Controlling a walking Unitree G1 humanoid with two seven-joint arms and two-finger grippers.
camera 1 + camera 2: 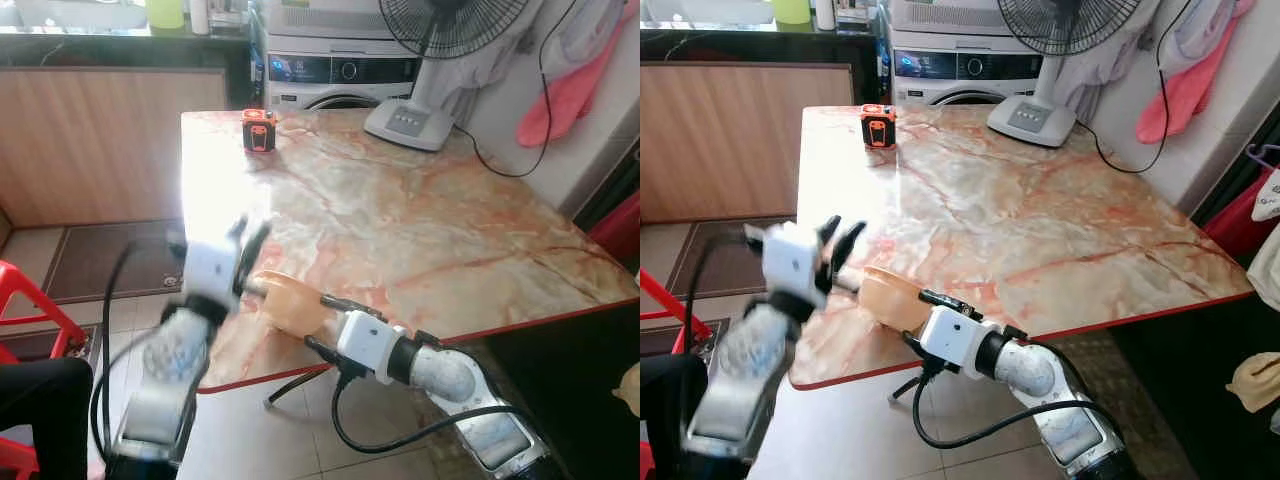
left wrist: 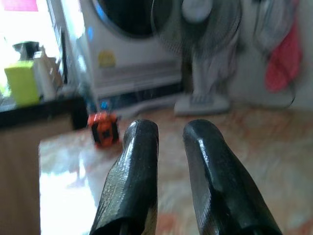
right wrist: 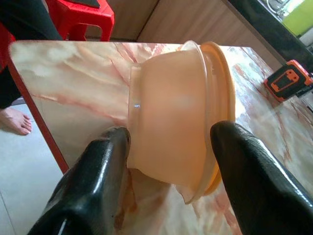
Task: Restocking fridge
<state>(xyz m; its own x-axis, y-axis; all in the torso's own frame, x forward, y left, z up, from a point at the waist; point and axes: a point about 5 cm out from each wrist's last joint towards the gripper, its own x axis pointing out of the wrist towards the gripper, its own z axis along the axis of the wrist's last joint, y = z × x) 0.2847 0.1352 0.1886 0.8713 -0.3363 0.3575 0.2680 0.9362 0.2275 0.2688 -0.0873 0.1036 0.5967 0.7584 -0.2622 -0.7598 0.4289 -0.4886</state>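
Marble-patterned table with a red edge, seen from its near corner; the right gripper reaches over that edge and has its two black fingers spread wide around a translucent orange tub with a lid, which is tilted close to the near edge; one finger sits against the tub's base and the other by the lid rim, though whether they press firmly cannot be told; the same tub appears just ahead of the right arm's white wrist in the head view; the left gripper is raised beside the table's near left corner, blurred, its fingers a little apart and holding nothing; a small orange and black device stands near the far left of the table, well apart from the tub; a grey fan rests its base on the far side; a white washing machine stands behind the table; a pink cloth hangs on the wall at right; a red plastic stool stands on the tiled floor at left; a person's bare foot shows on the floor beside the table in the right wrist view.
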